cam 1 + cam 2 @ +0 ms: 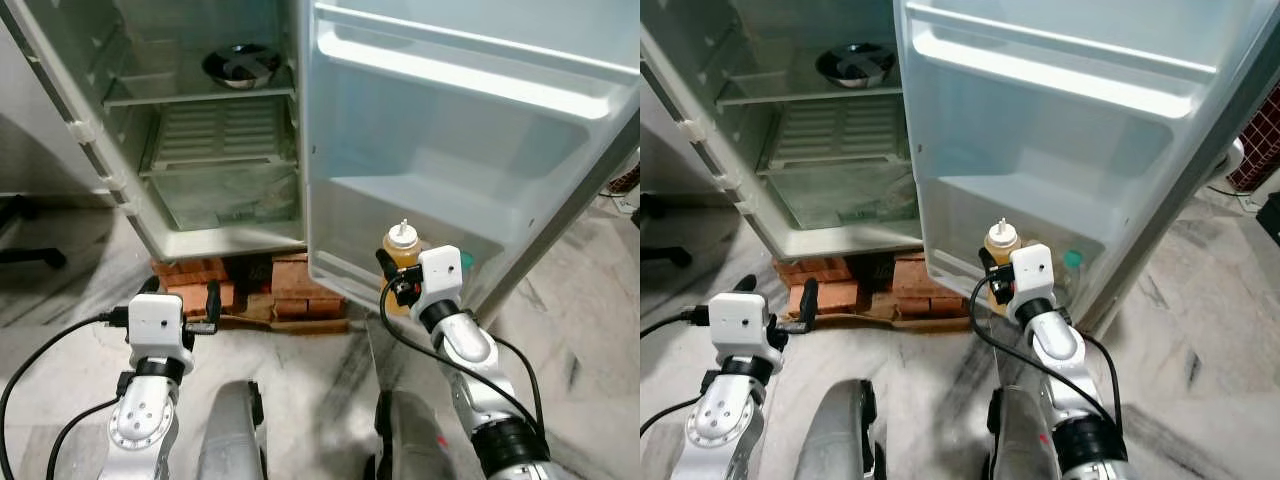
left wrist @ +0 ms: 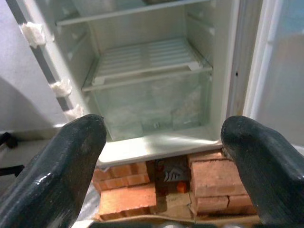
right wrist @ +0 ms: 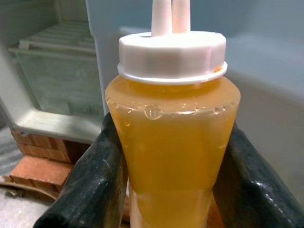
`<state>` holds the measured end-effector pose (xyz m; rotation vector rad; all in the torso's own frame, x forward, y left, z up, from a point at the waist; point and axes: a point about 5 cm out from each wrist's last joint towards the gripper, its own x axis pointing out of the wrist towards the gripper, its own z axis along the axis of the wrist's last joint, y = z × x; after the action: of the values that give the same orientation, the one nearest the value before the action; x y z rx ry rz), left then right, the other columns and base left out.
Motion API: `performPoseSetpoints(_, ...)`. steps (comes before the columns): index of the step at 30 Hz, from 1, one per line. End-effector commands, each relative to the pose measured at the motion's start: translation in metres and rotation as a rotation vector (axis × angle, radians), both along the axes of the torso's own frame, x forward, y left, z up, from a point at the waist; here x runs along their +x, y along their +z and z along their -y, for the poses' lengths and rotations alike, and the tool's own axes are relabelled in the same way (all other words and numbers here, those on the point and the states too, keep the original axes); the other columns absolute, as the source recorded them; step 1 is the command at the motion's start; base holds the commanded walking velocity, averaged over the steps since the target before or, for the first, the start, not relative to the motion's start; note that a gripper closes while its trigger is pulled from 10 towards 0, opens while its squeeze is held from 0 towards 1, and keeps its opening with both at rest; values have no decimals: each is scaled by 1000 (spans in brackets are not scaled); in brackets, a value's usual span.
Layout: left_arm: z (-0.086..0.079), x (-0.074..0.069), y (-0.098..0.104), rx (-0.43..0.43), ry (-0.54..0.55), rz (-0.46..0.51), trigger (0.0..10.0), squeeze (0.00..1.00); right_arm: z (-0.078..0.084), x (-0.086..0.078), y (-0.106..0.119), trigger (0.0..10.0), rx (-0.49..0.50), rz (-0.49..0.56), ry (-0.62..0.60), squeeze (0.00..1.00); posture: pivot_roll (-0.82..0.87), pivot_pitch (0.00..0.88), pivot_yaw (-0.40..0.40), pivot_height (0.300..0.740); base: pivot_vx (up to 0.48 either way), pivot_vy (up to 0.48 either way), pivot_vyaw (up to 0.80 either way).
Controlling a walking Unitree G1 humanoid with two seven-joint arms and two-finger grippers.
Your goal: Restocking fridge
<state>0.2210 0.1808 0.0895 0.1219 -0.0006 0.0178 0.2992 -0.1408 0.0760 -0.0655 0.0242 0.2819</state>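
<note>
My right gripper (image 1: 398, 275) is shut on a clear squeeze bottle (image 1: 401, 246) of orange-yellow liquid with a white cap and nozzle. In the right wrist view both black fingers (image 3: 95, 180) press the bottle (image 3: 173, 137) at its sides. The bottle is held upright just in front of the open fridge door's lowest shelf (image 1: 440, 205). My left gripper (image 1: 180, 300) is open and empty, low before the fridge body (image 1: 215, 215), its fingers (image 2: 71, 161) spread wide. A metal bowl (image 1: 241, 64) rests on an upper fridge shelf.
The fridge stands on red bricks (image 1: 215, 283) over a marble floor (image 1: 320, 370). The open door (image 1: 470, 130) takes up the right half of the scene. A wire shelf (image 1: 220, 135) and a crisper drawer (image 2: 147, 104) lie inside. A dark object (image 1: 25, 255) lies at far left.
</note>
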Motion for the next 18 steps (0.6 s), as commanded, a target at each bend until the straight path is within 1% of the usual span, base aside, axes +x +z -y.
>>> performPoseSetpoints(1,-2,-1,-1,3,2,-6,10000,0,-2,1,2,10000,4,13,10,0,39,100,19,618,319,0,0)
performPoseSetpoints(15,0,-4,-2,4,-1,-12,10000,0,-2,-1,0,10000,14,9,27,0,38,114,16,618,290,0,0)
performPoseSetpoints(18,2,-3,-2,3,1,-12,10000,0,-2,-1,1,10000,17,8,33,0,38,116,14,618,0,0,0)
